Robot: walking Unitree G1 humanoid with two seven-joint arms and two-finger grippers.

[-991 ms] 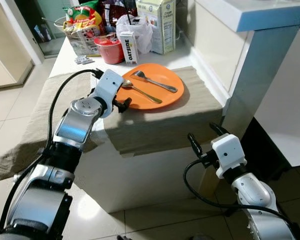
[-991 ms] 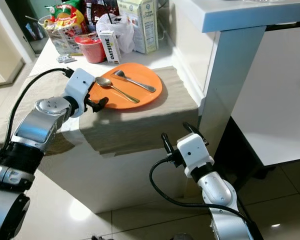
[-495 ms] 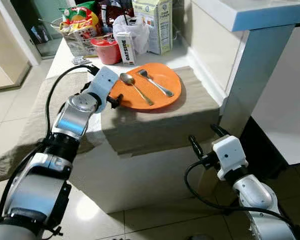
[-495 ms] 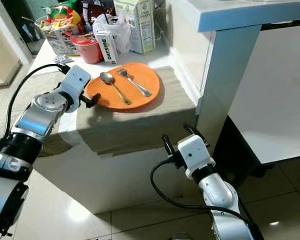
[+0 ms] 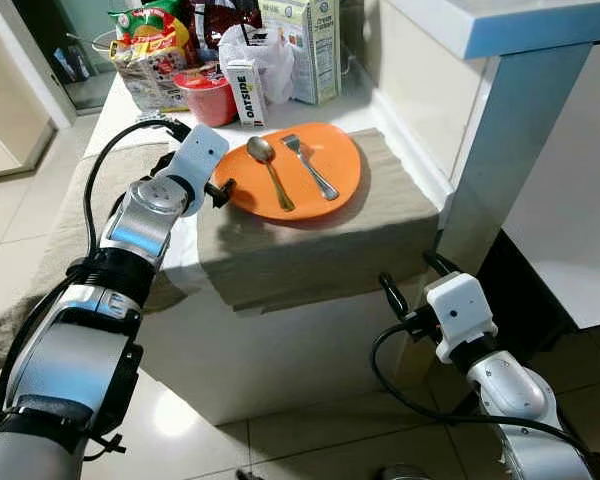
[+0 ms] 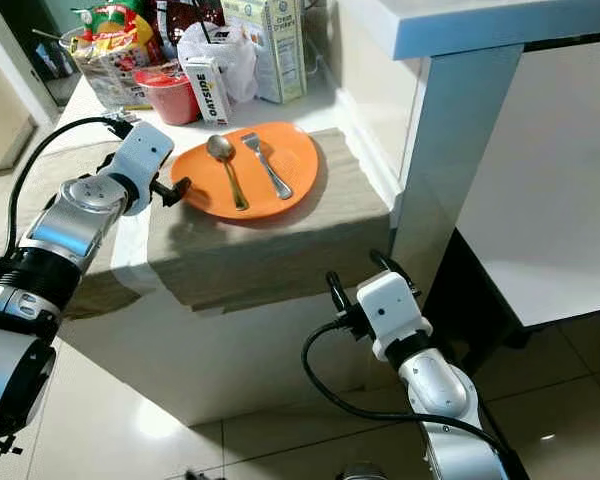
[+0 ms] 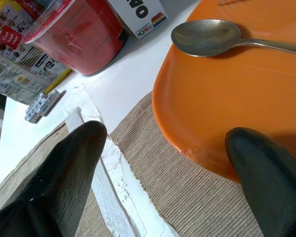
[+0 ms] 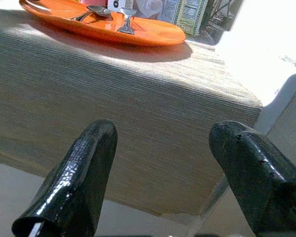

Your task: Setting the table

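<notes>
An orange plate [image 5: 325, 185] lies on a beige cloth [image 5: 310, 245] over the white table's near corner. A spoon [image 5: 269, 168] and a fork [image 5: 309, 165] rest side by side on it, handles towards me. My left gripper [image 5: 221, 188] is at the plate's left rim, open. In the left wrist view the rim [image 7: 187, 143] sits between its spread fingers [image 7: 74, 163]. My right gripper [image 5: 418, 292] hangs open and empty below the table's front edge, facing the hanging cloth [image 8: 138, 108].
Behind the plate stand a red cup [image 5: 208, 95], an Oatside carton [image 5: 245, 90], a cracker box [image 5: 315, 45], a white bag [image 5: 272, 55] and a snack basket [image 5: 145, 55]. A white counter post [image 5: 500, 150] rises close on the right. Glossy floor tiles [image 5: 280, 430] lie below.
The plate has turned, so the spoon and fork handles now point more towards me. My left gripper has slid left and back along the rim. The right arm has stayed put.
</notes>
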